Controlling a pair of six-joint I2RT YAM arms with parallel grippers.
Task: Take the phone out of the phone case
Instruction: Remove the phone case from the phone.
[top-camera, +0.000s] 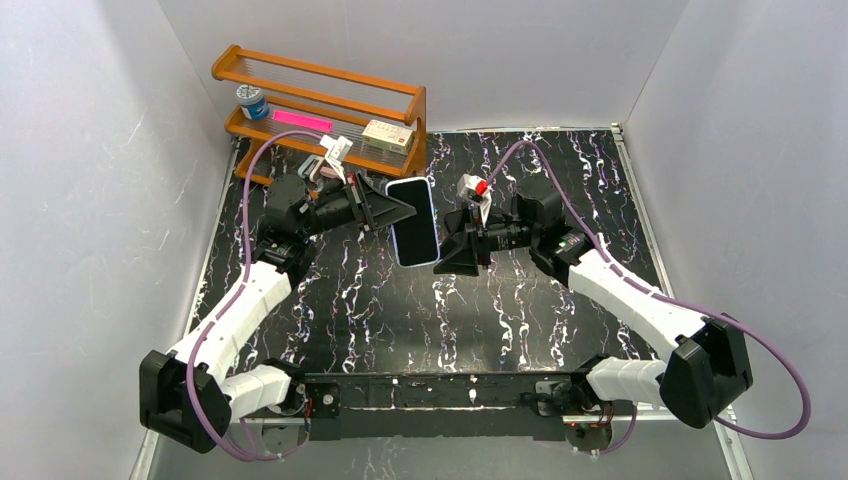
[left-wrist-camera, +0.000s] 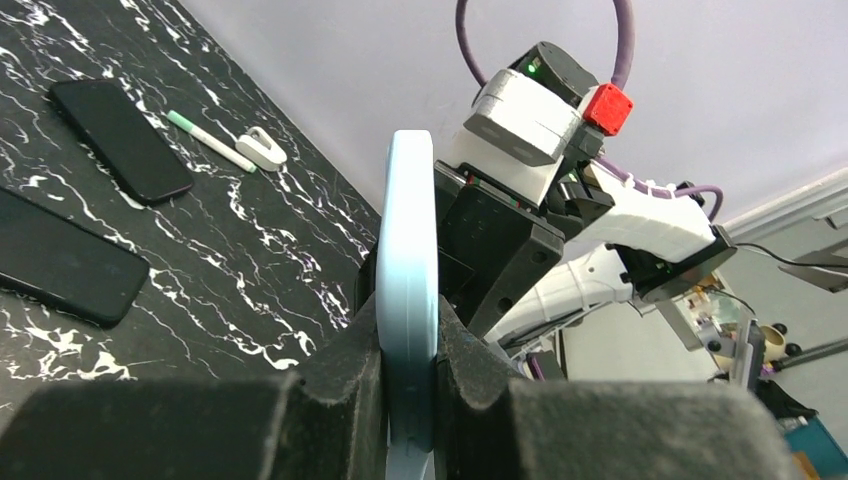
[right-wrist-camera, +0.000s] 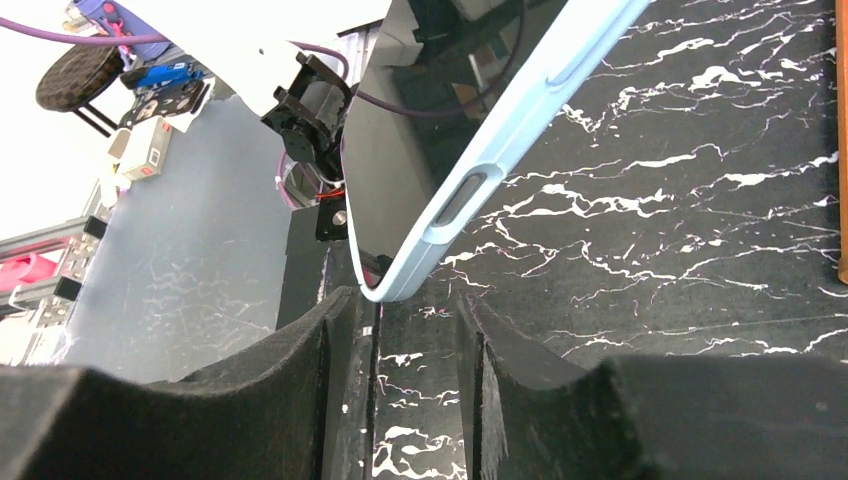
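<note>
Pinched tight between the black pads of the left gripper (left-wrist-camera: 408, 325): one long edge of the pale blue phone case (left-wrist-camera: 407, 230), held on edge in mid-air above the black marbled table (top-camera: 520, 300). Seated inside the case, not yet out, the phone (top-camera: 413, 225), its dark screen turned up toward the overhead camera.

Opposite, jaws partway open and closed on nothing, the right gripper (right-wrist-camera: 405, 298). Poised at the mouth of that gap, a rounded corner of the case, just beside the tip of one finger (right-wrist-camera: 300, 380); contact there impossible to tell.

From overhead, both arms reaching in from the near edge to meet over the far half of the table, with the cased phone between the two grippers and slightly tilted.

Beyond, against the back wall on the left, a wooden rack (top-camera: 320, 100) carrying a small jar (top-camera: 252, 102), a pink strip (top-camera: 302, 120) and a small box (top-camera: 388, 133). Plain pale walls on three sides.
</note>
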